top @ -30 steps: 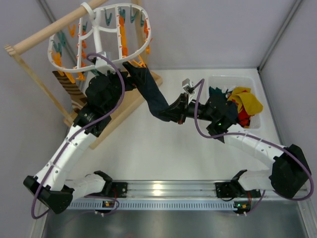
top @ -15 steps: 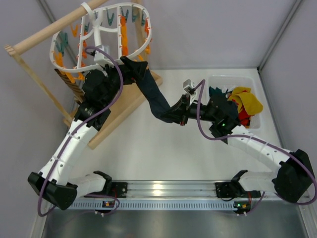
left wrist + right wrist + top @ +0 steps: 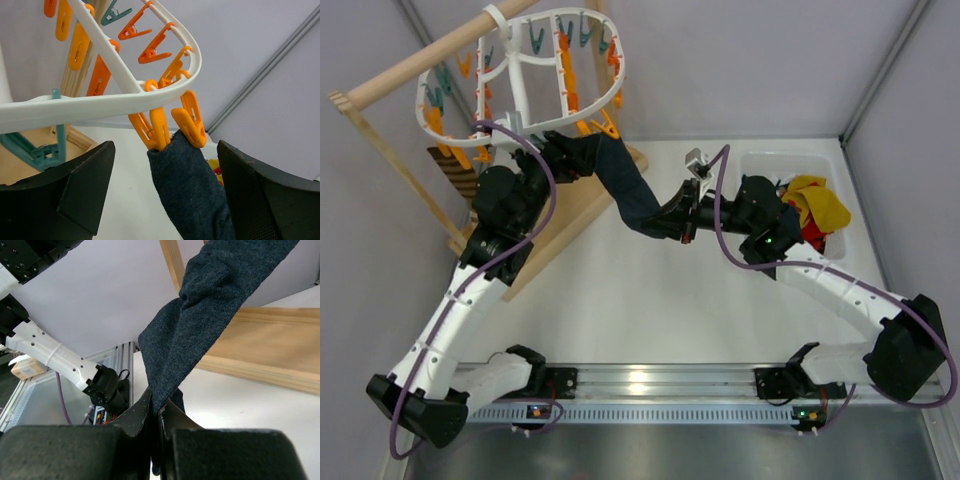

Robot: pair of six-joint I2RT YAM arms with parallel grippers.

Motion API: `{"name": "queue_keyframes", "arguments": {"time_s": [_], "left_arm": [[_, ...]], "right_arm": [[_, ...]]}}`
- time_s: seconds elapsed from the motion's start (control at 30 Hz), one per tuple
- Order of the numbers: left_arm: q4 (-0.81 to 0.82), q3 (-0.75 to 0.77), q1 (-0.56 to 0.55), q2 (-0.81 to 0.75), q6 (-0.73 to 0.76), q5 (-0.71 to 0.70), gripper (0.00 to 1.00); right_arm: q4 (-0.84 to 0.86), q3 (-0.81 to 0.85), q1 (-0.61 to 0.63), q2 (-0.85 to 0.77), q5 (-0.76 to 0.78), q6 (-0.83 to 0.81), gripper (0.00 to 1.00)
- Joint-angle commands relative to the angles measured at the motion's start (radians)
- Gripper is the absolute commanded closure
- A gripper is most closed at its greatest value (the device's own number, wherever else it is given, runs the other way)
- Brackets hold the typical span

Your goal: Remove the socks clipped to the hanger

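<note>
One dark sock [image 3: 625, 185] is the piece in play, and everything turns on how it lies. Its cuff is pinched in two orange clips [image 3: 188, 121] at the near right end of the hanger [image 3: 523, 85]. From there its long axis slants down and to the right, pulled fairly straight, to the right end effector [image 3: 670, 218], which is clenched on the toe end. In the right wrist view the fabric vanishes between its closed fingers [image 3: 135, 420].

The left end effector [image 3: 164, 150] is much the nearer to the clips. It is released, with its fingers [image 3: 75, 195] well apart, one on either side of clips and cuff and touching neither as far as we can tell. So the sock lies up and to the left of the right arm, and directly in front of the left one. We judge that freeing it calls either for the left arm to squeeze the clips or for the right arm to pull along the sock's axis, away from the frame.

A striped sock [image 3: 448, 165] seems to hang under the frame's left side, partly hidden.

The hanger hangs tilted from the rod of a wooden stand [image 3: 420, 65], whose base rests on the white surface [image 3: 640, 300]. At the far right a bin [image 3: 790, 157] holds yellow, red and dark socks [image 3: 820, 205]. Grey walls close the space in, and a metal rail [image 3: 640, 385] runs along the near edge.
</note>
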Motion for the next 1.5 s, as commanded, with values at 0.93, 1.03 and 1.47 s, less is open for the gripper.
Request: {"name": "queue_keyframes", "arguments": {"time_s": [0.93, 1.03, 1.47], "left_arm": [[0.329, 0.008, 0.113, 0.164, -0.031, 0.139, 0.5], [0.335, 0.007, 0.119, 0.17, -0.03, 0.142, 0.55], [0.335, 0.011, 0.12, 0.171, 0.019, 0.149, 1.0]], "right_arm": [[0.005, 0.048, -0.01, 0.046, -0.117, -0.016, 1.0], [0.002, 0.048, -0.01, 0.049, -0.118, -0.022, 1.0], [0.023, -0.001, -0.01, 0.049, -0.114, -0.031, 1.0]]}}
